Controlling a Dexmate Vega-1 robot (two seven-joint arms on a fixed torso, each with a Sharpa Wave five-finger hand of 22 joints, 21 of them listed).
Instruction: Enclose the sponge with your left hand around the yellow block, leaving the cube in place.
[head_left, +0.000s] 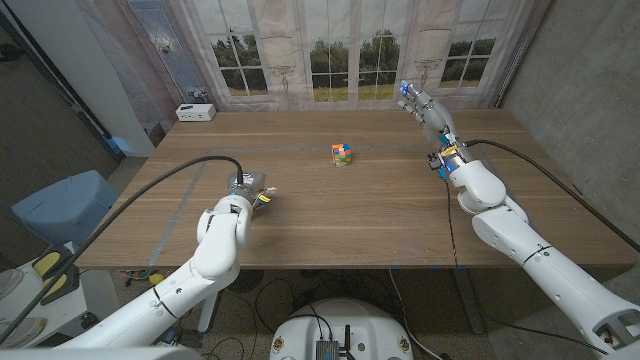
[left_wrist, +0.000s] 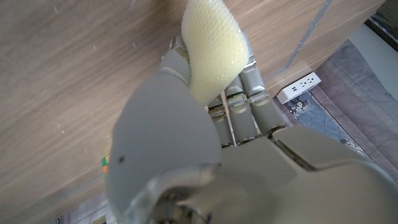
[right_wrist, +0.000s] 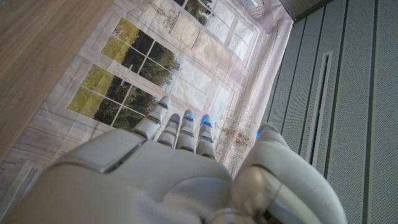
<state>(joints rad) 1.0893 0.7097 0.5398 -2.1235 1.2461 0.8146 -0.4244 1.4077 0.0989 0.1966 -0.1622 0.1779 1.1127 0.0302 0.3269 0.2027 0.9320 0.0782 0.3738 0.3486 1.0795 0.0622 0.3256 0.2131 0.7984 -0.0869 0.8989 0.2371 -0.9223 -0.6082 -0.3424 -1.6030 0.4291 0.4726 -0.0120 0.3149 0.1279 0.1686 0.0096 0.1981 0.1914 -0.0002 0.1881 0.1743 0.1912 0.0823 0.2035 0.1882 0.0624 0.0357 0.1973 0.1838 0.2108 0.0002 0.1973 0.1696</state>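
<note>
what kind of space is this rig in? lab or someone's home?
Most likely a lab or test room dressed up, not a home. The window with trees is a printed backdrop curtain, beside bare grey walls. Cables trail over the wooden table, and a white power strip sits at its far corner.

On the desk (head_left: 330, 210) there was one sponge (left_wrist: 211, 53), one coloured cube (head_left: 342, 154) and one white power strip (head_left: 195, 112), with two robot hands over it, a left hand (head_left: 246, 190) and a right hand (head_left: 424, 106).
</note>
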